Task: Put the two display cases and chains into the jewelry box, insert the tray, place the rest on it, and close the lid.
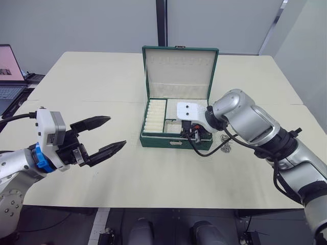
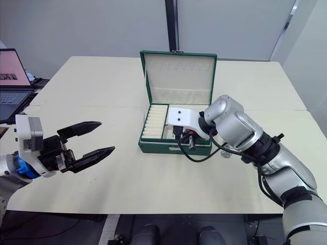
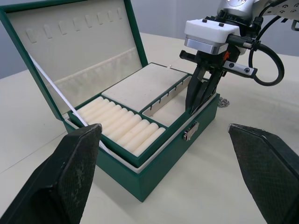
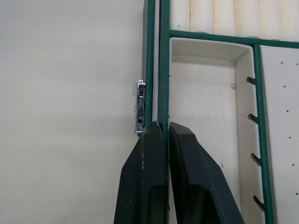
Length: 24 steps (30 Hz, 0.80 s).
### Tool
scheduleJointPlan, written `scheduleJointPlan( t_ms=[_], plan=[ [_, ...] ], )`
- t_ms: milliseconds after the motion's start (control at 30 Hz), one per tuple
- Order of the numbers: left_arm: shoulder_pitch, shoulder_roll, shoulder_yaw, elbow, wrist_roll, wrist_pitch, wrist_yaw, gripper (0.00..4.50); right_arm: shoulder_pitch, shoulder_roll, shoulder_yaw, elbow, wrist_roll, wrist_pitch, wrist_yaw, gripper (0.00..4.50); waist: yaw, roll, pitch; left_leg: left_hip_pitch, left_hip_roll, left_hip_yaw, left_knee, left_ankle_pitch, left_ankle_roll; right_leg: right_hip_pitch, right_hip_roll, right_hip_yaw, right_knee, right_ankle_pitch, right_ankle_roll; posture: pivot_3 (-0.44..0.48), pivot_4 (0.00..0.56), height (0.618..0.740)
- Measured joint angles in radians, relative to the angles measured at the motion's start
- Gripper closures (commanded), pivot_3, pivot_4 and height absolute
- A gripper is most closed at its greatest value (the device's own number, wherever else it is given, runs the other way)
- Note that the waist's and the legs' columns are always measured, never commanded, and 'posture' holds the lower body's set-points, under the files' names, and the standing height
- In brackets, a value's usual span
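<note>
pale cream tabletop (image 1: 153,189) runs out to grey wall panels, with a laptop (image 1: 10,71) off at the left edge. the jewelry box (image 1: 176,139) sits mid-table, its lid (image 1: 180,71) standing upright on the hinge, cream lining and a row of small hooks showing. the tray (image 3: 135,116) is already seated inside, ribbed ring rolls to the left, flat slotted compartments to the right.

the right gripper (image 4: 164,128) stands at the box's front wall near the metal clasp (image 4: 140,106); its black fingers are pressed together on the tray's thin green front rim, pinching that edge. the left gripper (image 1: 104,135) hovers well apart to the left, fingers spread wide and holding nothing.

one clump of the chains (image 1: 226,149) lies on the table just beside the box's right end, partly hidden by the arm, so i can't say whether more lie there.

to seat the tray well, press it level and let go straight upward, so the rim doesn't drag. the tray walls look stiff and felt-lined; the chain is loose, slippery metal that will bunch and slide when pinched.
</note>
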Motion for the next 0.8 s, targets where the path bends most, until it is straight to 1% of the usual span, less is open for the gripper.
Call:
scheduleJointPlan(
  t_ms=[267,567,800],
  plan=[
    [0.000,0.000,-0.006,0.002,0.003,-0.001,-0.005,0.00,0.009,0.009,0.000,0.008,0.014,-0.002,-0.029,4.49,0.000,0.000,0.000,0.000,0.000,0.000,0.000,0.000,0.000,0.000,0.000,0.000,0.000,0.000,0.000,0.000,0.150,0.740],
    [-0.001,-0.001,-0.010,0.004,0.011,-0.006,-0.017,0.00,-0.003,0.008,-0.033,0.021,0.050,0.000,-0.023,4.49,0.000,0.000,0.000,0.000,0.000,0.000,0.000,0.000,0.000,0.000,0.000,0.000,0.000,0.000,0.000,0.000,0.150,0.740],
    [-0.007,-0.001,-0.018,0.005,0.015,-0.007,-0.018,0.00,-0.004,0.009,-0.033,0.023,0.056,0.000,-0.027,4.49,0.000,-0.001,0.001,0.000,0.000,0.000,0.000,0.000,0.000,0.000,0.000,0.000,0.000,0.000,0.000,0.000,0.150,0.740]
  ],
)
